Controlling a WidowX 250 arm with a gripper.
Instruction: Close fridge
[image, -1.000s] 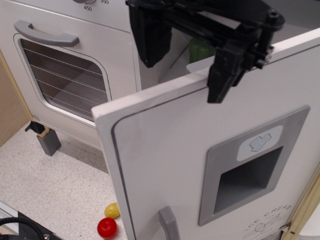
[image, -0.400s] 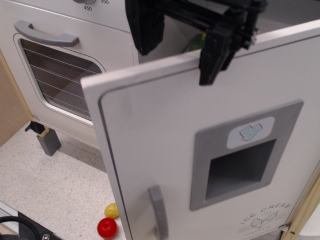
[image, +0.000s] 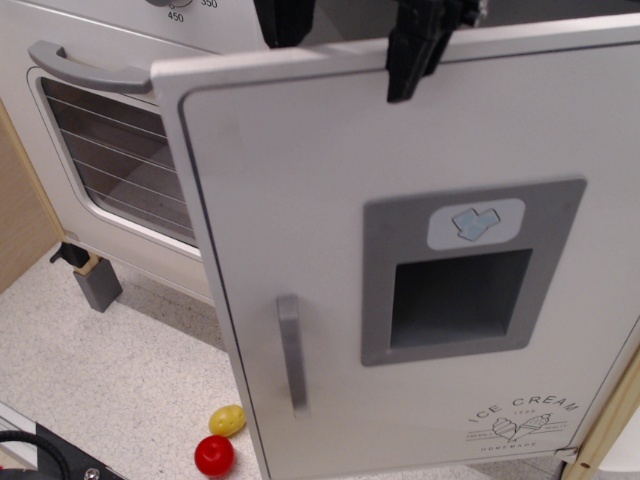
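Speckled flooring (image: 110, 370) lies below the fridge (image: 420, 290), whose door, right of the oven (image: 110, 150), still stands well open. Above its top edge, the gripper (image: 350, 30) straddles it; finger spacing unclear. Next: a further push towards closed.

"ice cream" on fridge (image: 400, 280) door, lower right; "450" on oven (image: 120, 130) dial above.

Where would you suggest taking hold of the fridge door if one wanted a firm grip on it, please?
Probably the grey vertical handle near the fridge door's free left edge, approached from the front. It stands proud as an upright bar, so fingers could close across it from left and right.
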